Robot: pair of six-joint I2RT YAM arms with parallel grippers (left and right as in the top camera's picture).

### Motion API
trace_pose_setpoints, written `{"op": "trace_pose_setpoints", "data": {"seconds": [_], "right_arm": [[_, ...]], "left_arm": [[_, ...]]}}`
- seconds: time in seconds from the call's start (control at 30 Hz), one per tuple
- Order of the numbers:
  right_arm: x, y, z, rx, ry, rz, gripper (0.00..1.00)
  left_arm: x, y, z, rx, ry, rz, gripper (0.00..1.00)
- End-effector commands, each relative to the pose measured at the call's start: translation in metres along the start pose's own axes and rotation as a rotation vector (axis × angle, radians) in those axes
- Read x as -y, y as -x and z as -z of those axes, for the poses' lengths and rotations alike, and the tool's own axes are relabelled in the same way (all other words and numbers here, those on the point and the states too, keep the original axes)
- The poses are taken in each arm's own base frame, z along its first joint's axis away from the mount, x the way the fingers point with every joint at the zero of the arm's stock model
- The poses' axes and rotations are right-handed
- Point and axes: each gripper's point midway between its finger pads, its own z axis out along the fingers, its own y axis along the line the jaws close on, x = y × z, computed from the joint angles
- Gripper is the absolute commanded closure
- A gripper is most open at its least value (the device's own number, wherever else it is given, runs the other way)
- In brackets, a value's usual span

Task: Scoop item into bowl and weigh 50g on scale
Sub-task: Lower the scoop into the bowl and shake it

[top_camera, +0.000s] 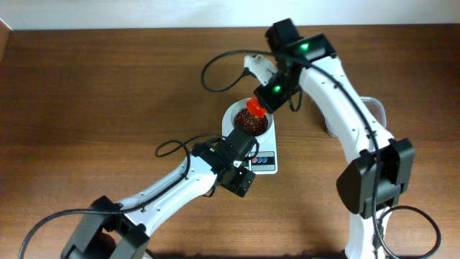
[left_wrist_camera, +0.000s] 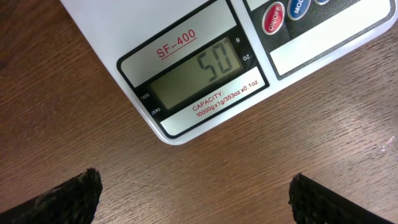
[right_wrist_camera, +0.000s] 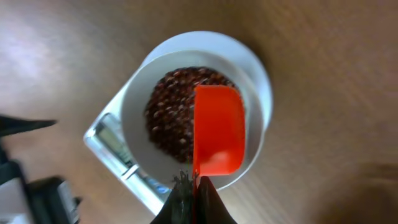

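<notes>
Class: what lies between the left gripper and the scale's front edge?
Only bare wooden table. The left wrist view shows it between the open left gripper and the scale.

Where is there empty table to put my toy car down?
The left of the table is free: bare wood from the far edge down to the left arm. The middle is crowded: scale, bowl of beans, red scoop, cables and the right arm packed together.

Dark wood-grain table (top_camera: 86, 108) — evenly lit — meets a pale wall (top_camera: 144, 11) along the far edge.
</notes>
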Motion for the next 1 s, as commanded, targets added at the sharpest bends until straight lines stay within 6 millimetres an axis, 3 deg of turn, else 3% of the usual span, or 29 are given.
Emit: {"op": "trace_pose_setpoints", "data": {"seconds": [0.0,0.53,0.77,0.97], "right_arm": [[0.011,0.002,0.001,-0.023,-0.134,0.021,0.96],[0.007,-0.020,-0.045,-0.089,-0.114,0.003,0.96],[-0.032,-0.017,-0.052,-0.054,0.098,-0.011,0.96],[-0.041,-0.012,-0.046,-0.011,0.224,-0.081,0.96]], "left_arm": [[0.000,-0.004,-0.003,-0.014,0.009,-0.022,0.01],[0.000,-0.004,-0.003,-0.013,0.009,-0.022,0.01],[0.000,-0.004,-0.003,-0.013,0.009,-0.022,0.01],[0.000,-0.004,-0.003,-0.014,0.009,-0.022,0.01]]}}
